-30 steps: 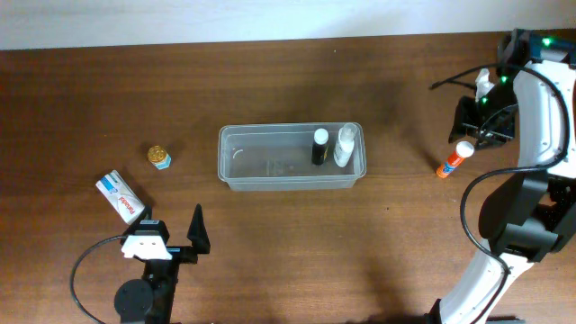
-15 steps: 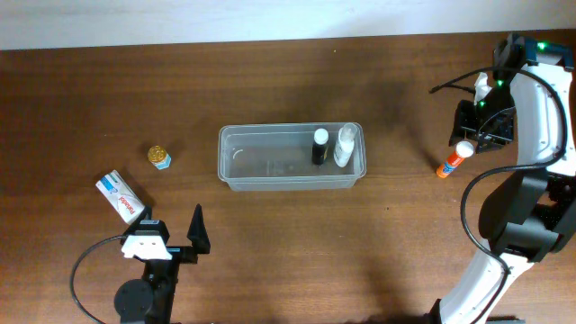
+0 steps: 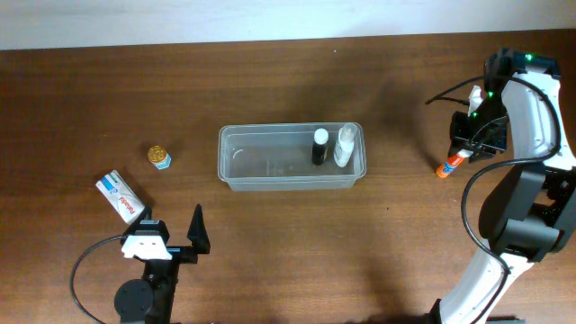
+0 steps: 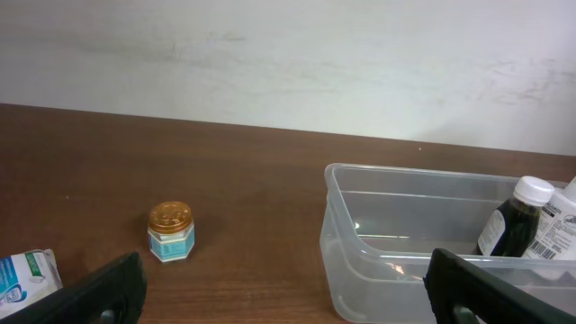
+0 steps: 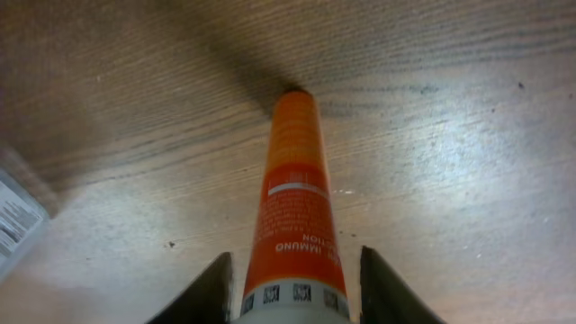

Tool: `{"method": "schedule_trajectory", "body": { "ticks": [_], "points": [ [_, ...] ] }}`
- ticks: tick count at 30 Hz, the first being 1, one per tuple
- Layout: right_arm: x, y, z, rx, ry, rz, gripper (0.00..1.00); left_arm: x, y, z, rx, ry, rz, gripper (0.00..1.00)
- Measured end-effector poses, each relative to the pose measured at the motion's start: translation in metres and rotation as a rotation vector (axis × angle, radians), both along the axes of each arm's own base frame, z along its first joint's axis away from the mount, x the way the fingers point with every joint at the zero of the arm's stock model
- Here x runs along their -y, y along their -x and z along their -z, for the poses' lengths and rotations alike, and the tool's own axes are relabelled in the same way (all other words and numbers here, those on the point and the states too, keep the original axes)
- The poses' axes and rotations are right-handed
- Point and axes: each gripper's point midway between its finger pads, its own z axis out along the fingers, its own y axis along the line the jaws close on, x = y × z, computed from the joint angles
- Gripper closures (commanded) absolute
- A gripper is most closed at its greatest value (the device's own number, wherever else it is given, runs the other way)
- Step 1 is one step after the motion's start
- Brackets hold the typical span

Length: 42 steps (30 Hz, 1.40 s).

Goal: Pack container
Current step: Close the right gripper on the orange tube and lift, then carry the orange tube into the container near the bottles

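Observation:
The clear plastic container (image 3: 286,184) stands mid-table and holds a dark bottle (image 3: 319,147) and a white bottle (image 3: 345,144) at its right end. It also shows in the left wrist view (image 4: 360,270). An orange tube (image 3: 446,166) stands upright on the table at the far right. My right gripper (image 3: 469,141) is open, low over the tube's capped end. In the right wrist view the fingers (image 5: 292,290) straddle the tube (image 5: 293,207) with a gap on each side. My left gripper (image 3: 173,241) is open and empty at the front left (image 4: 283,292).
A small gold-lidded jar (image 3: 159,157) stands left of the container and shows in the left wrist view (image 4: 170,231). A white, blue and red box (image 3: 121,197) lies near the front left (image 4: 22,274). A white label's corner (image 5: 13,225) shows at the left edge of the right wrist view.
My right gripper has come down and slightly left over the tube's white cap, which is now hidden under it. The left arm and the container have not moved.

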Motion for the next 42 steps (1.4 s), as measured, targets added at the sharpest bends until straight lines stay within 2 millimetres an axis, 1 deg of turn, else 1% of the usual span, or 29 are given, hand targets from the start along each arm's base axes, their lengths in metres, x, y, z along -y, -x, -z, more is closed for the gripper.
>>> {"method": "schedule_trajectory", "body": {
  "ticks": [3,4,14,18,21,25,29,35,39,42],
  "points": [
    [0.001,-0.002,0.001,0.009,0.003,0.000,0.80,0.000,0.000,0.000,0.000,0.000,0.000,0.01],
    [0.001,-0.003,0.002,0.011,0.003,0.002,0.81,0.000,0.000,0.000,0.000,0.000,0.000,0.00],
    [0.000,-0.001,0.002,0.003,0.001,0.001,0.82,0.000,0.000,0.000,0.000,0.000,0.000,0.00],
    [-0.005,0.005,0.000,-0.024,-0.005,-0.009,0.82,0.000,0.000,0.000,0.000,0.000,0.000,0.01],
    [-0.012,0.004,-0.007,-0.027,-0.006,-0.028,0.82,0.000,0.000,0.000,0.000,0.000,0.000,0.01],
    [-0.025,-0.002,-0.023,-0.006,0.000,-0.067,0.82,0.000,0.000,0.000,0.000,0.000,0.000,0.01],
    [-0.049,-0.008,-0.050,0.044,0.013,-0.132,0.82,0.000,0.000,0.000,0.000,0.000,0.000,0.01],
    [-0.096,-0.010,-0.101,0.166,0.020,-0.255,0.82,0.000,0.000,0.000,0.000,0.000,0.000,0.00],
    [-0.126,-0.005,-0.133,0.262,-0.001,-0.320,0.82,0.000,0.000,0.000,0.000,0.000,0.000,0.01],
    [-0.145,0.002,-0.153,0.322,-0.012,-0.354,0.82,0.000,0.000,0.000,0.000,0.000,0.000,0.00]
  ]
}}
